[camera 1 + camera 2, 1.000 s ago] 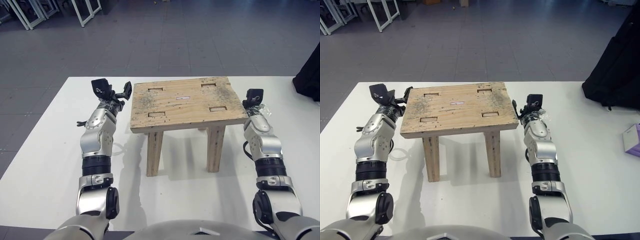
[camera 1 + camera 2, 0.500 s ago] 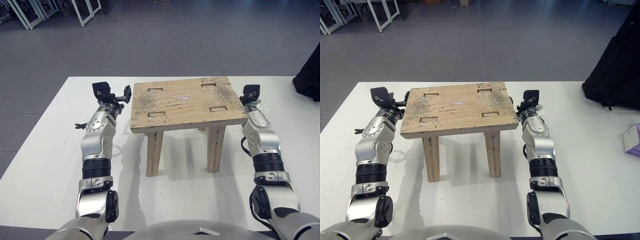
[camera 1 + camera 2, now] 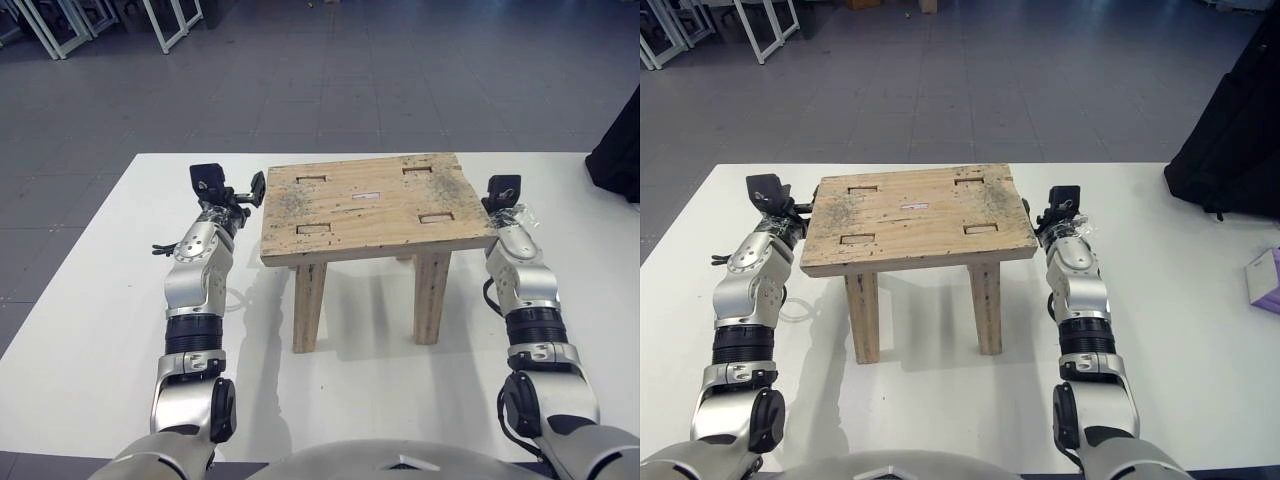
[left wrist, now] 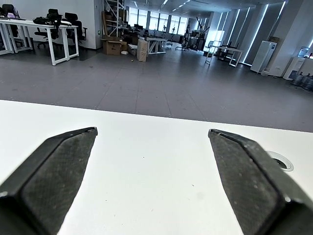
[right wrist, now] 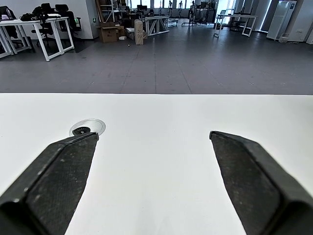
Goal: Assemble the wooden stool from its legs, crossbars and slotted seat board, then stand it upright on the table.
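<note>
The wooden stool (image 3: 375, 205) stands upright near the middle of the white counter (image 3: 90, 290). Its slotted seat board is on top, and the two front legs (image 3: 309, 305) are planted on the surface. The back legs are mostly hidden under the seat, and the crossbars cannot be made out.

The seat's long axis runs left to right, so each short end faces one arm. The left gripper (image 3: 232, 184) hangs just beside the left end at seat height, and the right gripper (image 3: 1047, 204) hangs just beside the right end. Whether either one touches the wood cannot be told, and neither arm is clearly nearer.

Both sets of fingers are spread apart with nothing held. The left fingers (image 4: 49, 181) and the right fingers (image 5: 249, 181) show only bare counter between them. The seat lies to the inner side of each gripper, not between its fingers.

Judged from this, the assembly looks done and the stool is placed. Any retreat should carry each arm outward, away from the seat ends, so the stool is not nudged.

A round grommet (image 5: 87, 129) is set into the counter beyond the stool, and a small purple box (image 3: 1265, 278) lies well off to the right.
</note>
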Robot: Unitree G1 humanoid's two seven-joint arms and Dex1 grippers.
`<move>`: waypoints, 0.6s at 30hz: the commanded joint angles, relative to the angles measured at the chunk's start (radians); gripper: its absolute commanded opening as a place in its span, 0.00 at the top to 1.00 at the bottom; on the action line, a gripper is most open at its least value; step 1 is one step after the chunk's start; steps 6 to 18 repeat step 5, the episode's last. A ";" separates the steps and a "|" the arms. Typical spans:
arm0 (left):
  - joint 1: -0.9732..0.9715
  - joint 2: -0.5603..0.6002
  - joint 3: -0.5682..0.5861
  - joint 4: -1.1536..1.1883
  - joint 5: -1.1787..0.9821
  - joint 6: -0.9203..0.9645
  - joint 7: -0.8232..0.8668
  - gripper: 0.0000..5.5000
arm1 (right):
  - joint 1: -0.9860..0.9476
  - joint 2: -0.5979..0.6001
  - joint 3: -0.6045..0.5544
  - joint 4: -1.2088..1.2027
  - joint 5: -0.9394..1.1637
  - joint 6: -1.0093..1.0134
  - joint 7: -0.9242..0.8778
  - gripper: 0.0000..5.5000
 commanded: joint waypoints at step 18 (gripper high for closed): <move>0.017 -0.009 0.036 -0.032 0.005 -0.026 0.033 0.24 | -0.127 0.014 0.023 0.161 -0.031 -0.063 0.048 0.24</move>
